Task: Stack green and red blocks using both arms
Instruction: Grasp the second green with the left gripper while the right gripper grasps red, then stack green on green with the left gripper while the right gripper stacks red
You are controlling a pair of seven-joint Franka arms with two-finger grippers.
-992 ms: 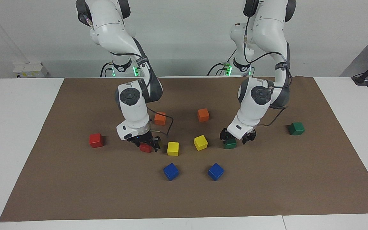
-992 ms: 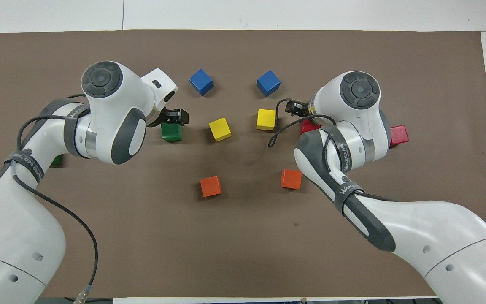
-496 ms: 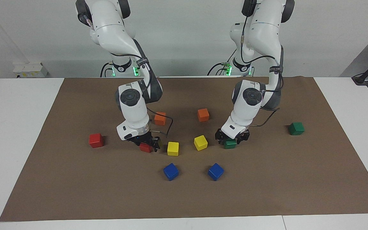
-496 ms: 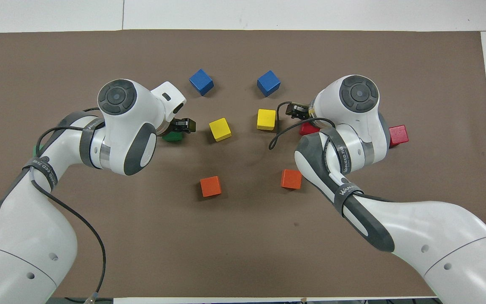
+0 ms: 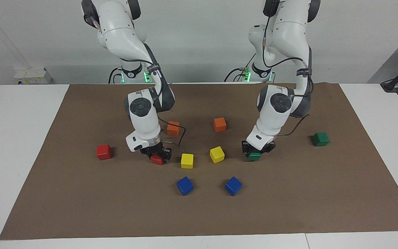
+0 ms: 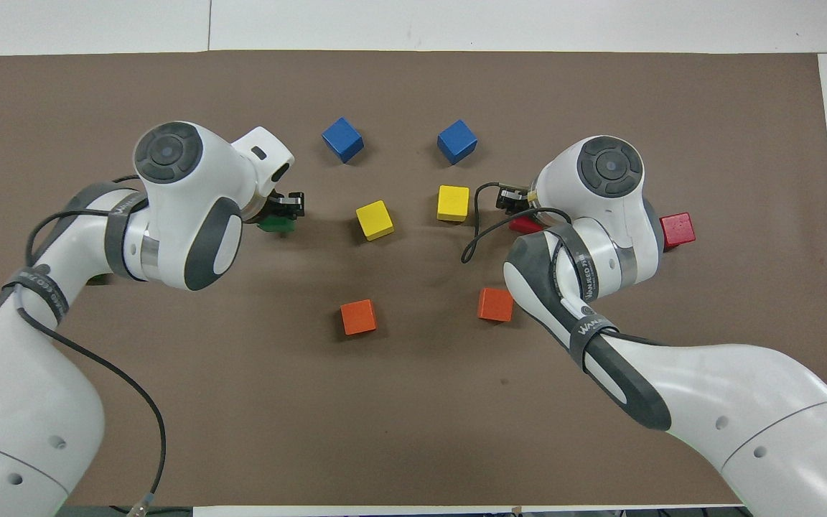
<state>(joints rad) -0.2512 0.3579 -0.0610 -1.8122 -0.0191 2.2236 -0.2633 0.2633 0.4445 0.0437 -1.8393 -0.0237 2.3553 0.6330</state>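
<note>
Two glossy white jointed arms with grey joint caps, black cables and black tools.

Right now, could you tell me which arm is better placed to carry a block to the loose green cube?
Left. The left gripper is shut on a green block, with the loose green cube at its end of the table.

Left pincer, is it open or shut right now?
Shut. In the facing view the left pincer has its fingertips pressed against both sides of a green block beside a yellow block on the brown mat.
</note>
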